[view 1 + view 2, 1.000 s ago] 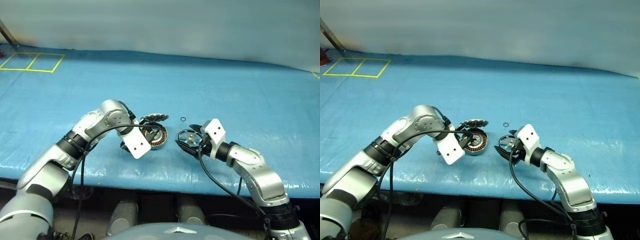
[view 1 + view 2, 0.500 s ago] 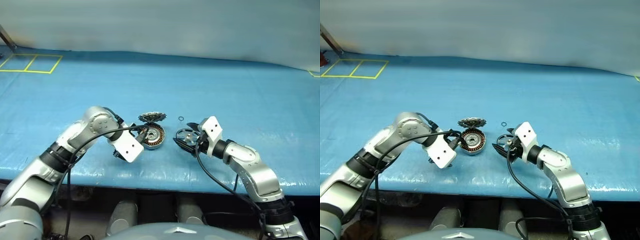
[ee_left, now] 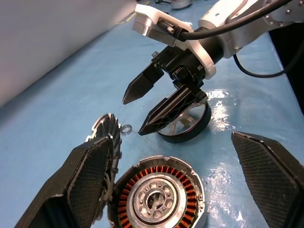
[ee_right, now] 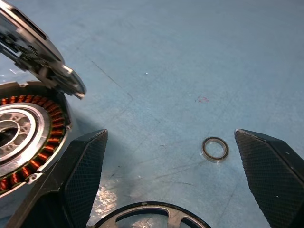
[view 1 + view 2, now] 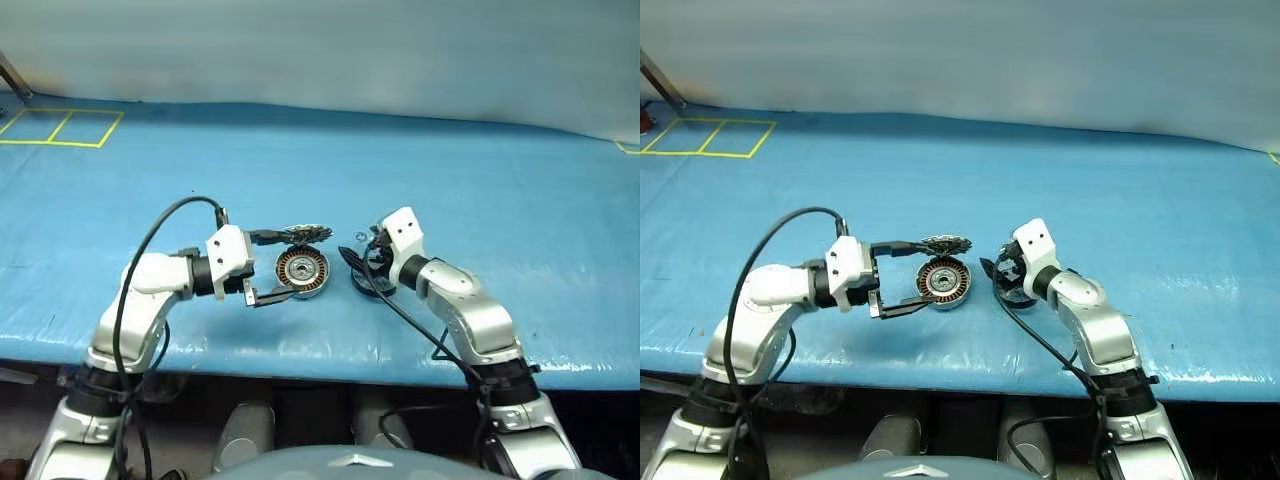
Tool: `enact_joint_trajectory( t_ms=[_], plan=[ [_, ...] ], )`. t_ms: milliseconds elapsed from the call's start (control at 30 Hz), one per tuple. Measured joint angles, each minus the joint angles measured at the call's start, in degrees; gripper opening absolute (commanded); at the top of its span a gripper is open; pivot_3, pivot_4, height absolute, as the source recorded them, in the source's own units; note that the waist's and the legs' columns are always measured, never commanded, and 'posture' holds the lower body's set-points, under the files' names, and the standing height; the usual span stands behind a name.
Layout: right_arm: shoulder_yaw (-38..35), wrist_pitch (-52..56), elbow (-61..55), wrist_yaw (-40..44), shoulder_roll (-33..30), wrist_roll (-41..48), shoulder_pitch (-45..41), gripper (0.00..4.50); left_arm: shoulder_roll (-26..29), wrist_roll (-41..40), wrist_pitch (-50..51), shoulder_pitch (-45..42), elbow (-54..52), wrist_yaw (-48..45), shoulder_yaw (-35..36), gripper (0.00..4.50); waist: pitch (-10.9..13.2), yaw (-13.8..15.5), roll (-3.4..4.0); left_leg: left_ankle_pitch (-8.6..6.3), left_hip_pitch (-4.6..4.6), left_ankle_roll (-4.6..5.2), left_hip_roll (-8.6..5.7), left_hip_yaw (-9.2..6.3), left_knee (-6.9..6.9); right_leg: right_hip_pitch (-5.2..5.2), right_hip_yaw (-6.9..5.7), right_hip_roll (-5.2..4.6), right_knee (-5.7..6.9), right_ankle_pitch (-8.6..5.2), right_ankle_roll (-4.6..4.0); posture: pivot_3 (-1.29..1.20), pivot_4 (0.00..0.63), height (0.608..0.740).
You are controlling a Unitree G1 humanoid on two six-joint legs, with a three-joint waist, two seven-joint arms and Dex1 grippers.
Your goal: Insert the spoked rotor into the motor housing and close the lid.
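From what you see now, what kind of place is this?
Probably a robotics test bench: a table under a blue tarp with yellow tape squares, a plain pale wall behind, and on it just an open motor housing, a spoked rotor and a small ring.

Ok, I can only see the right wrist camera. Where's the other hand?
Observer: The left hand is open, with one finger on each side of the motor housing.
Operator: Has my hand got the wheel?
Observer: No. The right hand is open, with its fingers just over the spoked rotor, which lies on the blue cover.
Operator: Is there anything far away?
Observer: Yellow taped squares mark the cover's far left corner.
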Motion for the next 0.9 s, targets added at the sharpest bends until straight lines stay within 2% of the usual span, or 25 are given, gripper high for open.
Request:
enact_joint_trajectory(
  t_ms=[133,267,600,700,900],
  plan=[
    [-0.1,0.1,3.1,-1.8,1.2,-1.0,-2.2,4.50,-2.8,-1.0,-1.4,3.6,2.4,3.8,1.8,4.48,0.0,0.1,0.00,0.01,0.01,-0.02,-0.01,0.01,0.01,0.02,0.01,-0.02,-0.01,0.00,0.00,0.00,0.150,0.740],
    [-0.7,0.0,6.8,-3.6,2.1,-2.0,-4.5,4.50,-3.2,-1.3,-3.8,6.3,5.2,5.7,2.4,4.48,0.0,0.0,0.01,0.02,0.01,-0.03,-0.01,0.02,0.00,0.00,0.01,-0.01,0.00,-0.01,-0.02,0.00,0.150,0.740],
    [-1.3,-0.3,15.3,-4.1,3.5,-2.3,-8.4,4.50,-6.1,-1.3,-13.0,7.7,13.6,8.0,2.4,4.48,0.0,0.0,0.03,0.02,0.01,-0.03,-0.02,0.03,-0.05,-0.01,0.01,-0.02,-0.03,-0.01,-0.03,0.00,0.150,0.740],
    [-1.8,-0.3,16.4,-5.1,4.2,-2.4,-8.9,3.93,-6.8,-1.2,-14.6,7.7,15.5,8.9,2.4,4.50,0.0,-0.1,0.03,0.02,0.02,-0.03,0.00,0.02,-0.08,-0.02,0.01,-0.01,-0.03,-0.01,-0.03,0.00,0.150,0.740],
    [-2.1,-0.1,16.8,-5.9,4.2,-3.2,-8.9,1.96,-6.8,-0.4,-16.2,7.7,15.7,9.7,2.4,4.50,0.0,-0.1,0.03,0.02,0.01,-0.03,-0.01,0.03,-0.09,-0.02,0.01,-0.01,-0.04,-0.01,-0.04,0.00,0.150,0.740]
  ],
)
